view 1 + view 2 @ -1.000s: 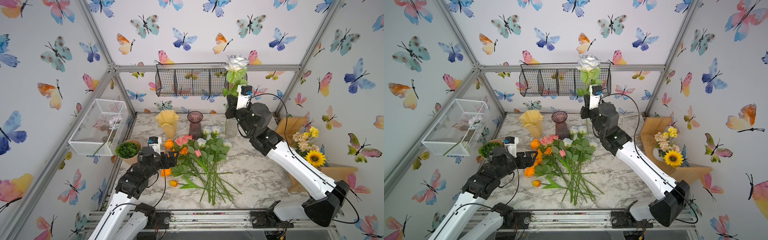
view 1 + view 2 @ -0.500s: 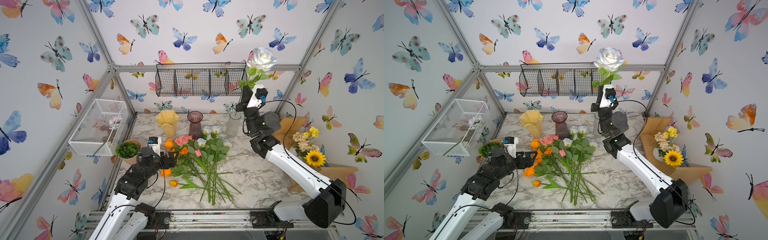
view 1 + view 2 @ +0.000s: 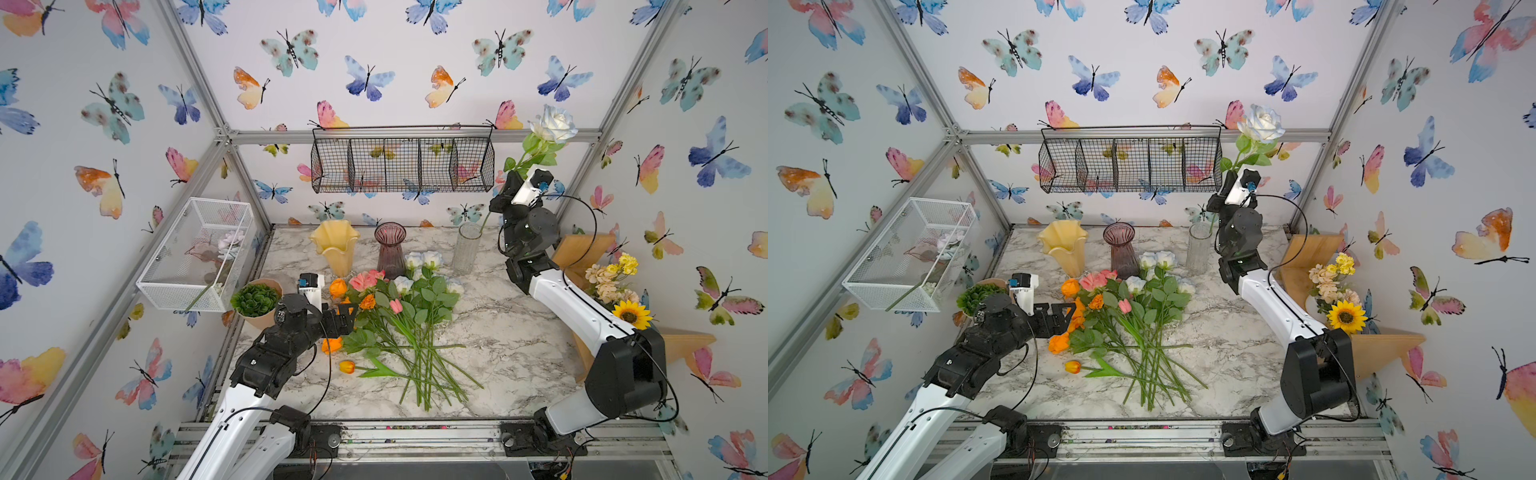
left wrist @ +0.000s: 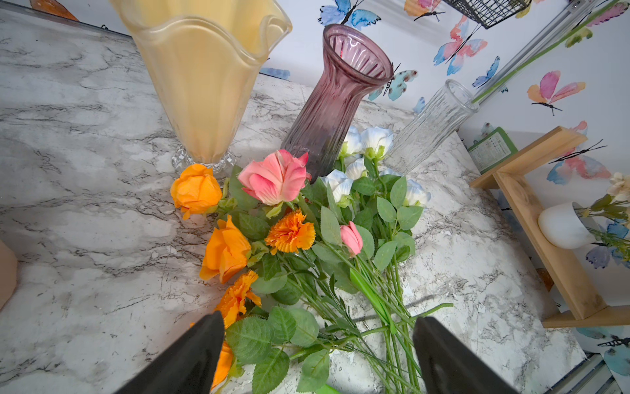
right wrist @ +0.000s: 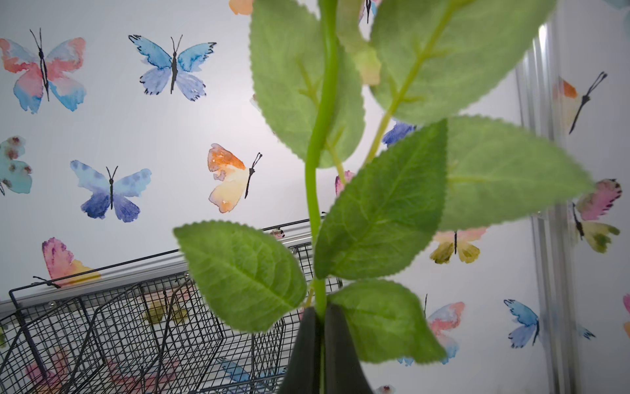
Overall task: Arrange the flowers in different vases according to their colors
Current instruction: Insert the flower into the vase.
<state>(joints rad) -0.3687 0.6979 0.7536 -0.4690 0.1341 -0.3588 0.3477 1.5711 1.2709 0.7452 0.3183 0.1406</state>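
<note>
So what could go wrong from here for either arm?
1. The white-blue rose, pinched by the right gripper, slants down to the rim of the clear vase. Its stem end could catch the rim and tip the vase, or miss it.
2. The left gripper hangs open at the pile of flowers, whose stems cross, so it may grab mixed colours.

Along the counter's (image 3: 519, 332) back edge stand the left vase (image 3: 335, 249), middle vase (image 3: 390, 253) and right vase (image 3: 466, 249). The flowers (image 3: 399, 316) lie mid-counter, stems towards the front edge. A plant pot (image 3: 257, 319) sits at the left edge. My right claw (image 5: 320, 315) holds a rose (image 3: 552, 124) above the right vase.
</note>
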